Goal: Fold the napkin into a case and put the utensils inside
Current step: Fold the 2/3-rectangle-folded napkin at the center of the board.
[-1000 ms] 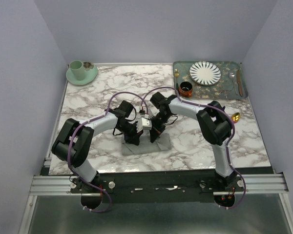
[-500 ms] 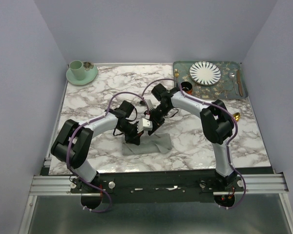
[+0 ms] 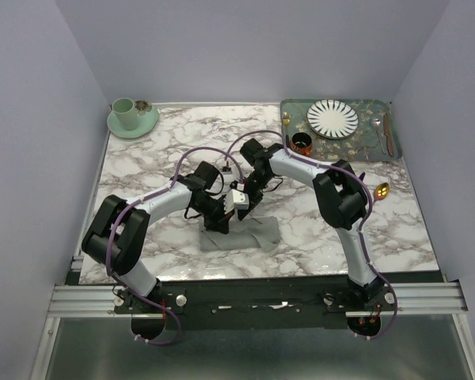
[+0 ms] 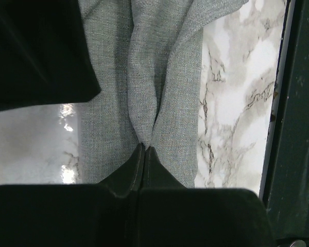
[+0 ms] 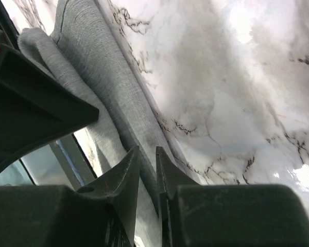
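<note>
Two grippers at the napkin (image 3: 245,237), which lies mid-table (image 3: 324,229) by the near edge. Left gripper (image 4: 144,153) clenched on a pinched ridge; right gripper (image 5: 148,160) closing on a raised fold.

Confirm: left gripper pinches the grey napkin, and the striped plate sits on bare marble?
No: the striped plate sits on the green tray, per the top external view. The left gripper does pinch the napkin.
</note>
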Motion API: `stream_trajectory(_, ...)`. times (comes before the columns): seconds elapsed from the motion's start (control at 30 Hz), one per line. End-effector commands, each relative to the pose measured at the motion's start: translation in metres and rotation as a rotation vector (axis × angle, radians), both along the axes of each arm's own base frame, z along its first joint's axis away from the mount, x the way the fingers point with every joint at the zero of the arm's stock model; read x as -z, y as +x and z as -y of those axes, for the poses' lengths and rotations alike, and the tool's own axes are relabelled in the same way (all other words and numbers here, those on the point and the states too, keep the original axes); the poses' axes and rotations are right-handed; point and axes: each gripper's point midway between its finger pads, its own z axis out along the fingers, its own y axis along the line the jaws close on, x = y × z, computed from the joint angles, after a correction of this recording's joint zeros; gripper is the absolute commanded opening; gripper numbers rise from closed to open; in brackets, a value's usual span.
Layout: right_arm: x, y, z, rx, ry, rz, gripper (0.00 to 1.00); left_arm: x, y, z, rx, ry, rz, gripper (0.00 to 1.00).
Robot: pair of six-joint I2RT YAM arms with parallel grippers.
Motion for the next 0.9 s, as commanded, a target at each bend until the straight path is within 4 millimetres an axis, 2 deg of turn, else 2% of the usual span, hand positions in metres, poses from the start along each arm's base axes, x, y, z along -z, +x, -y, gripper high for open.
stream_trajectory(0.0,0.022,-0.008,0.007,-0.053,-0.054,0.015,0.25,-0.02,0.015,0.01,-0.025,-0.03,0.043,0.0)
stream_trajectory(0.13,0.028,-0.008,0.009,-0.064,-0.066,0.024,0.22,-0.019,0.021,0.011,-0.036,-0.019,0.044,0.0)
stream_trajectory(0.43,0.034,-0.002,0.009,-0.077,-0.07,0.055,0.19,-0.001,0.041,0.011,-0.089,0.026,0.06,0.0)
stream_trajectory(0.53,0.03,-0.001,0.008,-0.075,-0.066,0.057,0.18,0.006,0.047,0.011,-0.1,0.048,0.063,0.0)
stream_trajectory(0.7,0.021,-0.002,0.009,-0.055,-0.068,0.059,0.18,0.018,0.042,0.006,-0.094,0.084,0.027,0.0)
stream_trajectory(0.87,-0.006,0.008,0.014,0.013,-0.036,0.07,0.23,0.023,0.036,0.002,-0.079,0.103,0.01,0.0)
